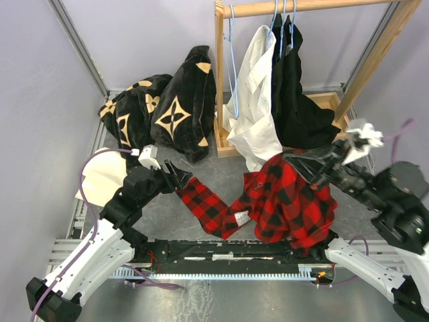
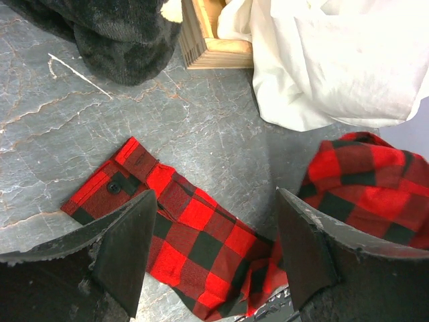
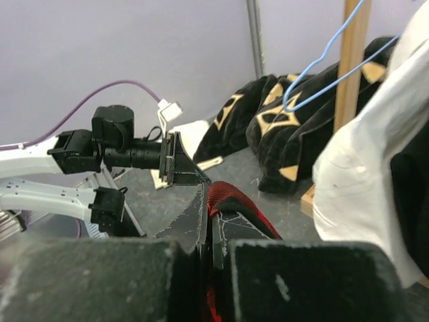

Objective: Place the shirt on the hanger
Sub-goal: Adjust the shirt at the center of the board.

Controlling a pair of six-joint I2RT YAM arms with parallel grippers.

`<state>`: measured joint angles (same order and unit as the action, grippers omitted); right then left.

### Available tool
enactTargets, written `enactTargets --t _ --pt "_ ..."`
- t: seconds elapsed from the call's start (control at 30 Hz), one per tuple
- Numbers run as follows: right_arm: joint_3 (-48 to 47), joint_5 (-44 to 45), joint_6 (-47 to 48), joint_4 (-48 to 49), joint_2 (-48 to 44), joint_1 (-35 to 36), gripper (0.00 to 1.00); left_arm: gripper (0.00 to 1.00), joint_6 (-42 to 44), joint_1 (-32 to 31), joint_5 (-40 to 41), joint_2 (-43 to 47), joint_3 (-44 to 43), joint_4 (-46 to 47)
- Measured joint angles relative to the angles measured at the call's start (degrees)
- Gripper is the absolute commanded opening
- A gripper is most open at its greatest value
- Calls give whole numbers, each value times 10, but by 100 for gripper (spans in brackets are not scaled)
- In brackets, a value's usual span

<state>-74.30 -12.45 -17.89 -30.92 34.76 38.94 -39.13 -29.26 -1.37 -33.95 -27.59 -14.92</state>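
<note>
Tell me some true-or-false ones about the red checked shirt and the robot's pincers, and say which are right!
1. The right pincer is shut on the shirt. True.
2. The left pincer is squeezed shut. False: it is open wide, just above the shirt's sleeve.
3. The shirt is already on the hanger. False: the blue hanger hangs bare on the wooden rail.
4. A white shirt hangs from the rail. True.

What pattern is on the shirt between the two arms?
Red-and-black buffalo check; the shirt shows best in the left wrist view.
</note>
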Motion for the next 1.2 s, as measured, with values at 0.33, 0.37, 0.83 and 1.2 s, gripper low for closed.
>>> enactTargets --t 0.33,0.37,0.83,1.2 --pt "138 -11 -48 87 105 93 0 78 1 0 16 19 0 -27" --pt "138 0 -44 90 119 122 1 77 1 0 17 21 0 -28" --pt "156 82 -6 130 209 211 87 86 5 0 41 15 -11 -43" --pt "155 233 30 -43 89 211 92 92 5 0 70 5 -14 -63"
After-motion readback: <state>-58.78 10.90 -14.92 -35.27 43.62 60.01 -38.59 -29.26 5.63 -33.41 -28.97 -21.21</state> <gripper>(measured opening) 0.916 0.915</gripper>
